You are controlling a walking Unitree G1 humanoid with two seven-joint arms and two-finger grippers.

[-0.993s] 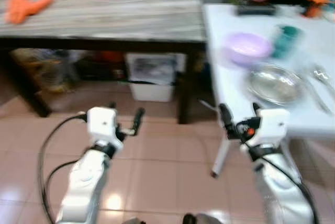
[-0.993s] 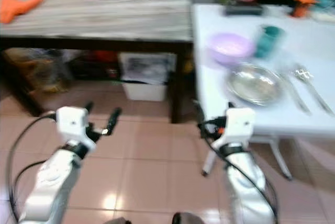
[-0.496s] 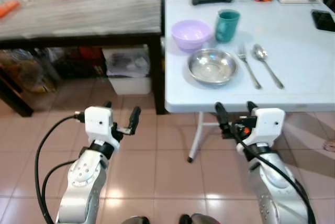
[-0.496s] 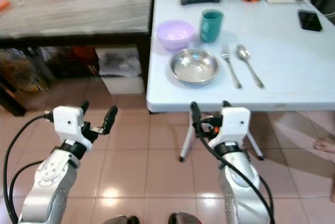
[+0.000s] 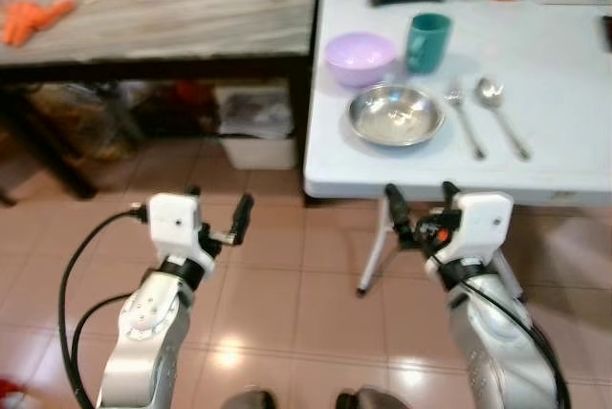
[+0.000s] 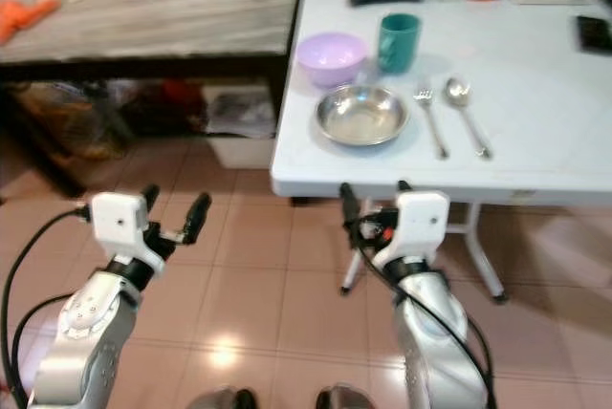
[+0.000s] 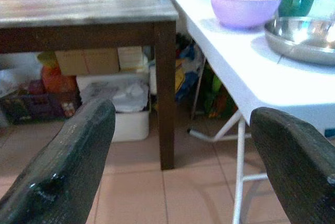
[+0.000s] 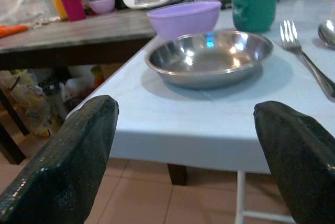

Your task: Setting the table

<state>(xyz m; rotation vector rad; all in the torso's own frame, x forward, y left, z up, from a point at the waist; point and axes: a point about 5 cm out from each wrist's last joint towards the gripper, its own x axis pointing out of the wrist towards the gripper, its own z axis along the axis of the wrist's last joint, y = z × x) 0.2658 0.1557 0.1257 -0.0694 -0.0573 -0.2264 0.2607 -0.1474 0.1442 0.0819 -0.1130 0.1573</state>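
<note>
On the white table [image 6: 535, 141] the setting lies together: a steel bowl [image 6: 362, 115] near the front edge, a purple bowl [image 6: 332, 55] and a green cup [image 6: 399, 41] just behind it, a fork [image 6: 429, 118] and a spoon [image 6: 466, 113] side by side just to the bowl's right. Against half a second ago the whole view has slid: the table sits a little further right and higher in frame, and more of the wooden bench [image 6: 143, 17] shows on the left, so the camera has turned while the dishes have kept their places. Both arms hang below the table edge as before. The left gripper [image 6: 172, 218] is spread wide and empty over the tiled floor; the right gripper [image 6: 375, 206] is likewise spread and empty, just short of the table's front edge, facing the steel bowl. Nothing is held, so the setting looks complete or nearly so.
</note>
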